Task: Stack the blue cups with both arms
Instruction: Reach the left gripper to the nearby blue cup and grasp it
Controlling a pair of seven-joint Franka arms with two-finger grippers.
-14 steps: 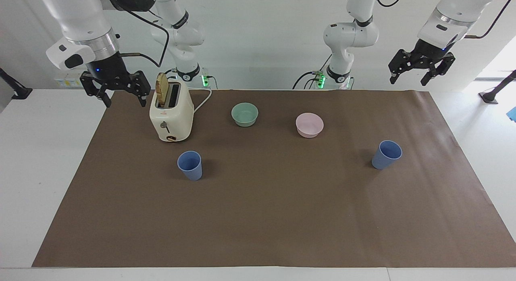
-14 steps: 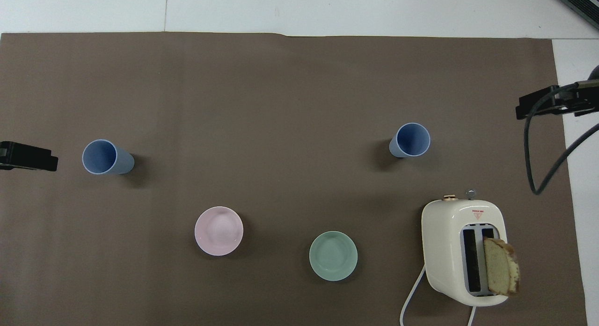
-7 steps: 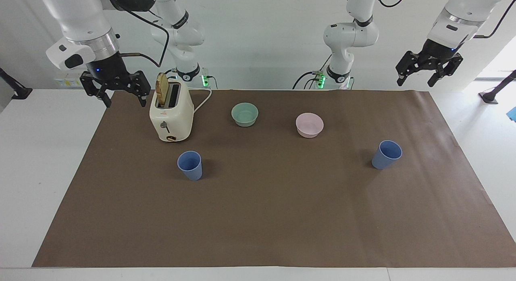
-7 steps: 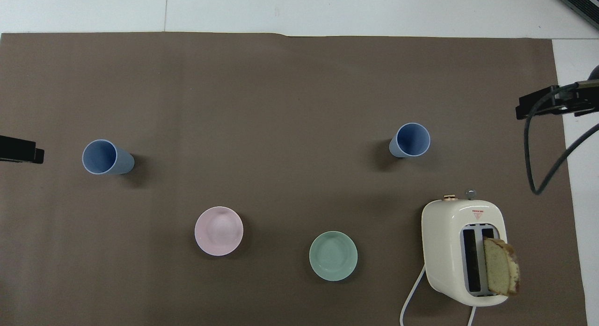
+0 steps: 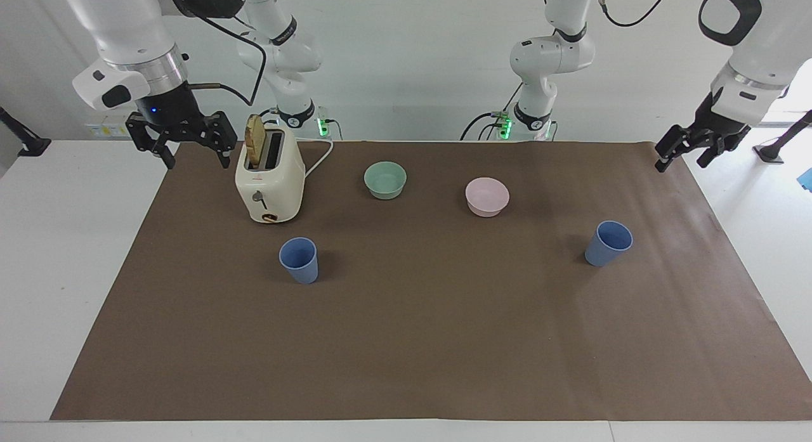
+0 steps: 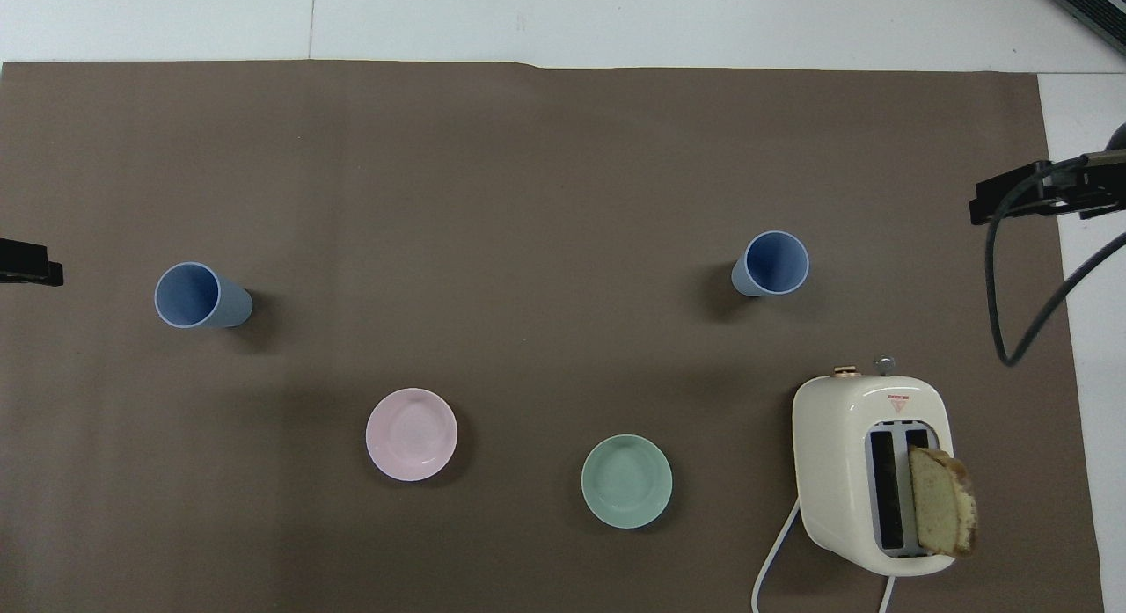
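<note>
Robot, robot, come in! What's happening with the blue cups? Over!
Both grippers empty, jaws open: left gripper over mat edge, right gripper beside toaster. Blue cups upright, apart, unstacked. Nothing between them.

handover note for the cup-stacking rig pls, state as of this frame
Left gripper: open, empty, in the air over the mat's edge at its own end.
Right gripper: open, empty, in the air beside the toaster.
Blue cups: both upright on the mat, far apart; one near the toaster, the other toward the left arm's end.
Green bowl and pink bowl sit nearer the robots.
Done: nothing.
Left: grasp both cups, stack them.
</note>
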